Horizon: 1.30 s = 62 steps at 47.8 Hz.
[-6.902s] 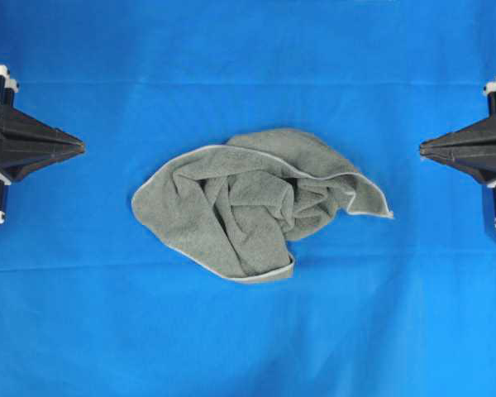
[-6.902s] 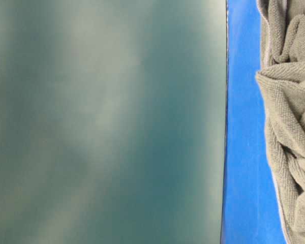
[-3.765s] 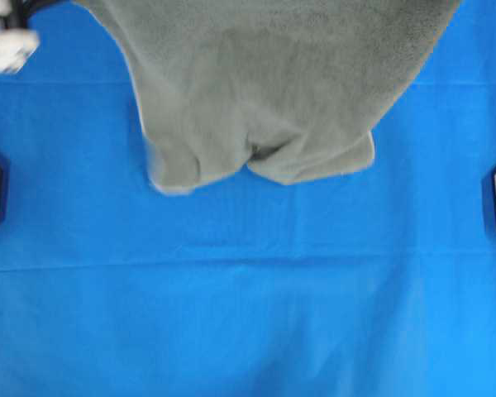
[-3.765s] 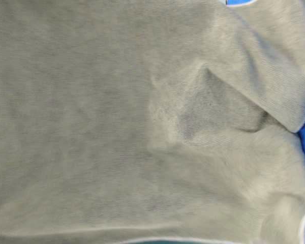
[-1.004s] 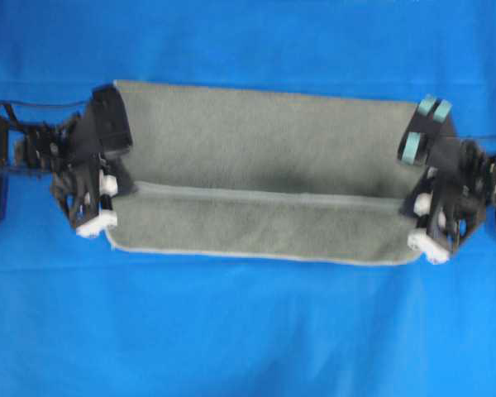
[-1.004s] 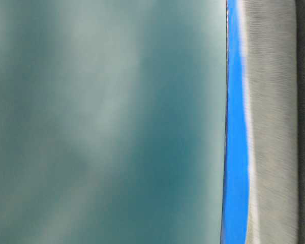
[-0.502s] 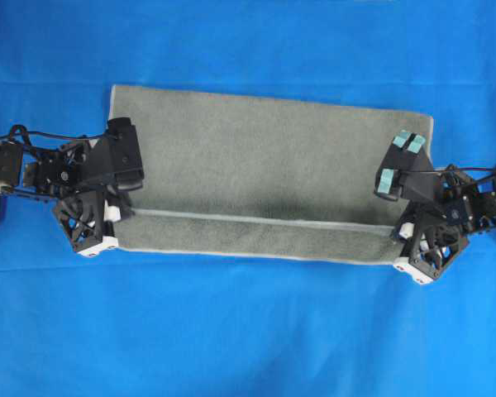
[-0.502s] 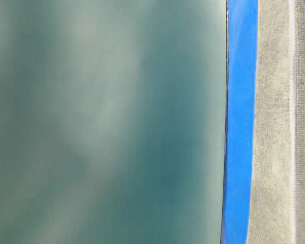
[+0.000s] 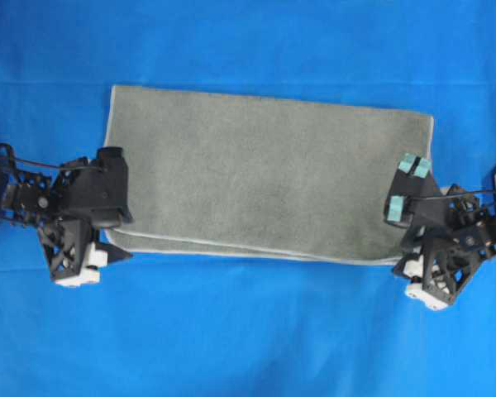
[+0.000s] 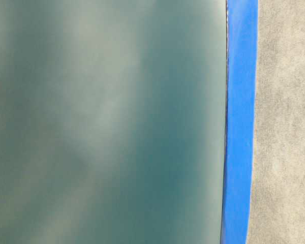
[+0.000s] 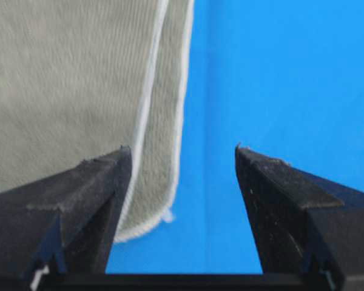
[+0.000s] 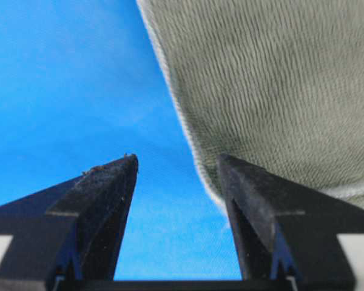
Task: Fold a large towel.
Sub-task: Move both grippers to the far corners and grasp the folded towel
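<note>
A bright blue cloth (image 9: pixel 248 331) covers the whole work surface, faintly creased. At table level, a blurred teal-grey backdrop (image 10: pixel 107 122) fills the frame's left.

The grey-green towel (image 9: pixel 264 169) lies flat, folded in half into a long rectangle, its pale hems nearly meeting along the near edge

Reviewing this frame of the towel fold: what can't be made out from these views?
- Towel: how many layers lie stacked; overhead shows only the top sheet and a lower hem along the near edge.
- Left gripper and right gripper: overhead, the arms' own bodies hide the fingertips.
- Table-level view: a blurred grey-green surface fills most of it; only a strip of blue cloth and towel shows.
</note>
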Tool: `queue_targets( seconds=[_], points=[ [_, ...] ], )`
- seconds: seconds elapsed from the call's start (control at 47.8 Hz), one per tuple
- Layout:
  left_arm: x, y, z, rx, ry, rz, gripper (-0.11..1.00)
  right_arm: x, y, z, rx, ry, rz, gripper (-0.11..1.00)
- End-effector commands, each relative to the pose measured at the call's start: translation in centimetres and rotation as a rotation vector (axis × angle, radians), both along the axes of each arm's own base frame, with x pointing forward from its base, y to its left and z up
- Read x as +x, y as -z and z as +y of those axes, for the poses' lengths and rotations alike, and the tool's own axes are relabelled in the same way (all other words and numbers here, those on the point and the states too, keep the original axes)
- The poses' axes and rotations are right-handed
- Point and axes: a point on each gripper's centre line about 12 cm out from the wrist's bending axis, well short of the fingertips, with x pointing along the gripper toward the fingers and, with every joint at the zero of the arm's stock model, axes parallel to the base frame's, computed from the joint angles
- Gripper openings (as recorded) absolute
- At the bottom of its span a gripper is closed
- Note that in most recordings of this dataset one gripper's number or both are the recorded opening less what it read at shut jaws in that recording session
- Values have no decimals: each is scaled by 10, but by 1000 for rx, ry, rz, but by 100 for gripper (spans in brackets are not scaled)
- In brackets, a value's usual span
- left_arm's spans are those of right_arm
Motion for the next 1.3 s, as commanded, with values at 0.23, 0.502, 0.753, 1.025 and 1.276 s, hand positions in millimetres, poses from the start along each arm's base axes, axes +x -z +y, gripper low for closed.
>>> queue_targets(
  seconds=[0.23,0.502,0.753,1.025,1.276],
  points=[
    [8,-42,82,174,-123,-154,65,-2,-42,-66,-241,88,-118,59],
    [18,-30,148,296,-221,-110,65,-22,-18,-152,-418,321,9,58],
    [22,16,199,340,-290,-8,65,-26,18,-184,-411,359,6,58],
    [19,63,215,307,-319,93,65,-26,56,-189,-340,342,27,58],
    [15,77,210,270,-328,143,56,-29,69,-183,-299,333,14,57]
  ],
)
